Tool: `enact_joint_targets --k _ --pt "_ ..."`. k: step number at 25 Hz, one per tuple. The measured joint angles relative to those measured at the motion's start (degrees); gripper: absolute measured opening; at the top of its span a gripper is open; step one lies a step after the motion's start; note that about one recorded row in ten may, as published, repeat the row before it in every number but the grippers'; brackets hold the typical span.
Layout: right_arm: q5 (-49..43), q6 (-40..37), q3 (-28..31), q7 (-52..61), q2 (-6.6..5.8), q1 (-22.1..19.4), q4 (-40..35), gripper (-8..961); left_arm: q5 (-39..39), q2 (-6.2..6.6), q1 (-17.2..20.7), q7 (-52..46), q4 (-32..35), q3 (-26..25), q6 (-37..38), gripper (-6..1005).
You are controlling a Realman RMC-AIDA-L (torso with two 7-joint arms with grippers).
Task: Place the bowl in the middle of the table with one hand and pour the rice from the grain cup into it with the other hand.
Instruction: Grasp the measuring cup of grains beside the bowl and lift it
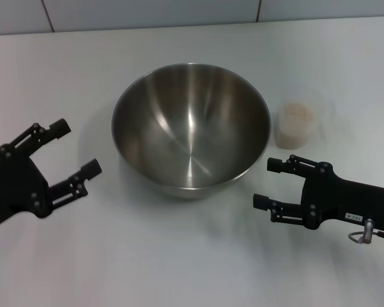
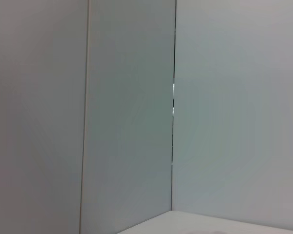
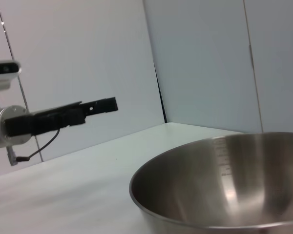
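Hovering fairly high over the counter (image 1: 179,256) at the left, the left gripper (image 1: 73,150) has its fingers (image 1: 84,174) spread wide, holding nothing, well apart from the bowl (image 1: 191,128). That bowl stands upright near the middle of the counter, empty inside. Just beside its right rim stands the cup (image 1: 296,125), upright, with rice (image 1: 297,114) in it. Nearer the camera than the cup, the right gripper (image 1: 269,183) points toward the bowl, fingers (image 1: 278,165) parted and empty, close to the bowl's wall but not touching.
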Motion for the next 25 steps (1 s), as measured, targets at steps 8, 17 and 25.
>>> enact_joint_targets --k 8,17,25 --pt "0.0 0.1 0.0 0.0 -0.05 -0.3 -0.8 778 0.6 -0.31 -0.1 6.0 -2.7 1.9 -2.4 859" --pt "0.0 0.6 0.0 -0.1 -0.01 -0.3 -0.9 774 0.6 -0.06 -0.2 9.2 -3.9 5.9 -9.1 860" --pt "0.0 1.6 0.2 -0.2 0.17 -0.7 -0.8 770 0.6 0.07 0.2 8.9 -3.8 6.0 -7.8 860"
